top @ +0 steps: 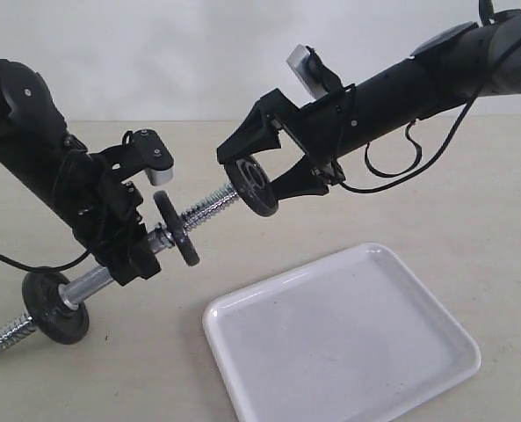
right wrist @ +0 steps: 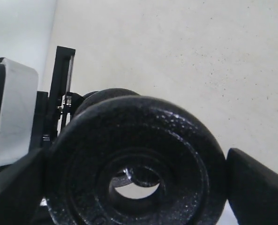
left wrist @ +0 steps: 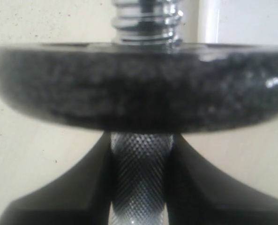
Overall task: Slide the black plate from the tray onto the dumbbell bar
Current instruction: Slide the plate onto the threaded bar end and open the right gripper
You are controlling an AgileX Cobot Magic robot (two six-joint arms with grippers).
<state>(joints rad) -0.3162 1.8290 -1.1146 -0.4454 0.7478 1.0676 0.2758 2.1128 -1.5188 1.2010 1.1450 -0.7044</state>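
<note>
My right gripper (top: 256, 180) is shut on the black plate (top: 253, 187), holding it on edge in the air by its rim. The plate (right wrist: 176, 140) fills the right wrist view between both fingers (right wrist: 256, 187). The dumbbell bar (top: 209, 209) slants up from lower left, and its threaded tip reaches the plate's centre hole. A shiny bit of that tip (right wrist: 128, 174) shows through the hole. My left gripper (top: 141, 251) is shut on the bar's knurled middle (left wrist: 139, 178). The white tray (top: 339, 338) lies empty at the front right.
Two other black discs sit on the bar: one (top: 177, 227) just beyond my left gripper, filling the left wrist view (left wrist: 139, 89), and one (top: 56, 306) near the low end. The tray's rim (left wrist: 242, 21) shows to the right of the bar's threaded end (left wrist: 148, 21) in the left wrist view.
</note>
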